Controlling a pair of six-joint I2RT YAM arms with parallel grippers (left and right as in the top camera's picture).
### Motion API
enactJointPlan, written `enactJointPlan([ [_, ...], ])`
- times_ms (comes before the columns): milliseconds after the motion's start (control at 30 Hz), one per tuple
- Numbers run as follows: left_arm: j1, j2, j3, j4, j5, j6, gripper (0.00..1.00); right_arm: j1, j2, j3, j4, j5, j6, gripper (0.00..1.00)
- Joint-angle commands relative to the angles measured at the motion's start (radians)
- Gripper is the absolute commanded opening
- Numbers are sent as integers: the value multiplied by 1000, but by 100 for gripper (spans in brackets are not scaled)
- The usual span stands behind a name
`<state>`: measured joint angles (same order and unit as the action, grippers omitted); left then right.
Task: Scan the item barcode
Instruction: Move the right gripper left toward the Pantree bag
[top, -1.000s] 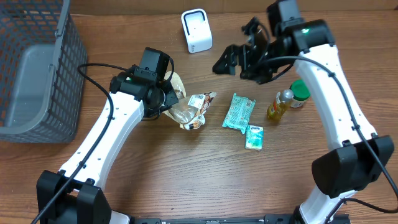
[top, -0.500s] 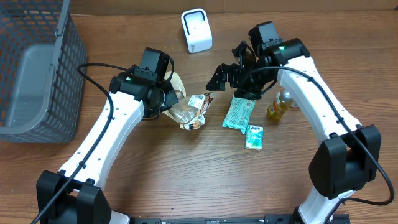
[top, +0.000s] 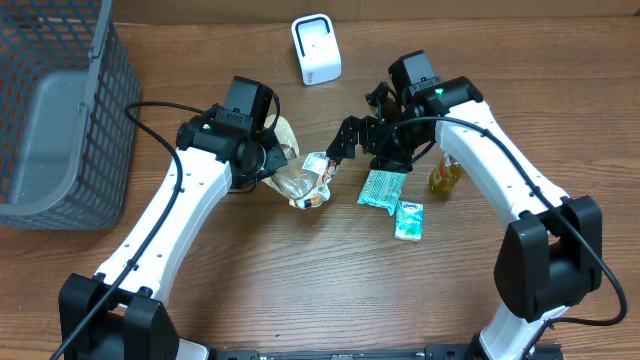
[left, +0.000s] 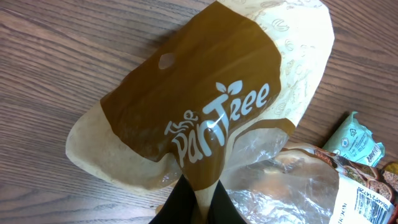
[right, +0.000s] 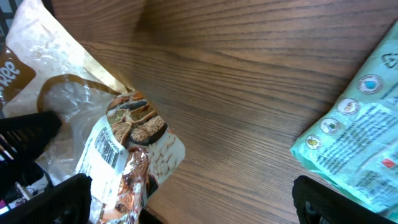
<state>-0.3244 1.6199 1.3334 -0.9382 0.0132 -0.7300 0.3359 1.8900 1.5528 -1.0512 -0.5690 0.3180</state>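
Note:
The item is a clear bag with a brown and cream "Pantree" label, held above the table at the centre. My left gripper is shut on the label's narrow end, and in the overhead view it stands at the bag's left. The bag's printed end carries a barcode that faces up. My right gripper hovers open just right of that end, its left finger beside the bag. The white scanner stands at the back.
A teal packet lies under my right gripper, also at the right of the wrist view. A small teal packet and a yellow bottle sit nearby. A grey mesh basket fills the far left.
My right arm has swung left and down from near the back right to just beside the bag's printed end, jaws still open. The left arm and the bag have not moved.

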Motion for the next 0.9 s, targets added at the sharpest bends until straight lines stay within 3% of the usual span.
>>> enactJointPlan([
  [0,5,-12,4,5,14,18,4,6,-15,-11,14,-2,26,100],
  [867,5,-12,4,38,138,107,4,12,-15,-12,-25,-17,34,99],
])
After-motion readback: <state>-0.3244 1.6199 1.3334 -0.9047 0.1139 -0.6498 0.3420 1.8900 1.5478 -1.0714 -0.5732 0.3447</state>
